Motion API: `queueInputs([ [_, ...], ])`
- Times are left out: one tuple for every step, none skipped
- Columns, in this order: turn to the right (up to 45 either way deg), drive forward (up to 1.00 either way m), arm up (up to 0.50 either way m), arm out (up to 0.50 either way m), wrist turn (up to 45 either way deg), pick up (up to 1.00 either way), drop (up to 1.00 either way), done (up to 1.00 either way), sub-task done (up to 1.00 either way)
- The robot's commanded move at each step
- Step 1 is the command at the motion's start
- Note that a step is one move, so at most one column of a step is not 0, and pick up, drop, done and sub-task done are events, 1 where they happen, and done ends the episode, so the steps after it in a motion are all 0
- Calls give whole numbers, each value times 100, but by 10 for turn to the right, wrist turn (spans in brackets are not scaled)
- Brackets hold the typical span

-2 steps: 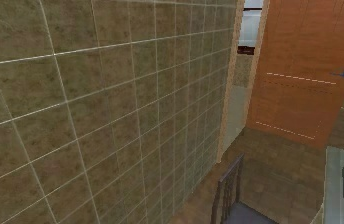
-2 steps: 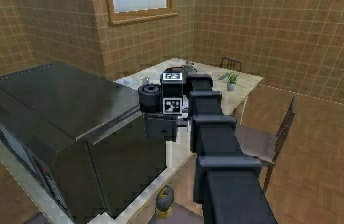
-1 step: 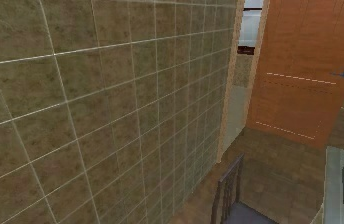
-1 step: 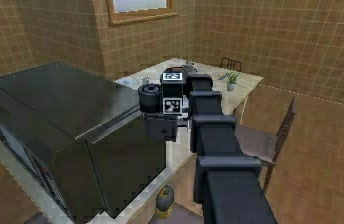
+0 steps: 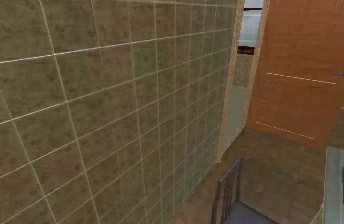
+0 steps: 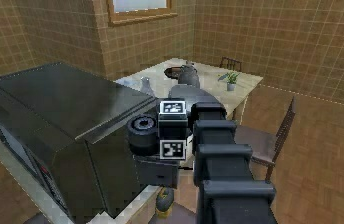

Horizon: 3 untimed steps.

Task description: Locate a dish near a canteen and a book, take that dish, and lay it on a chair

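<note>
Dark square arm [image 6: 220,160] reaches toward pale cluttered table [image 6: 248,80], seemingly mid-search.
Whether its black gripper [image 6: 140,135] holds anything cannot be told.

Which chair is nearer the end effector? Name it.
The dark slat-backed wooden chair on the arm side view's right, beside the pale table; the other dark chair stands at the table's far end.

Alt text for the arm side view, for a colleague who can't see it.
The robot's arm reaches out beside a large dark microwave, its gripper seen against the microwave. Beyond stands a pale table bearing a potted plant and a grey rounded object, with a dark chair alongside.
</note>
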Motion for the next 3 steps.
queueInputs([
  [0,0,0,0,-450,0,0,0,0],
  [0,0,0,0,-450,0,0,0,0],
  [0,0,0,0,-450,0,0,0,0],
])
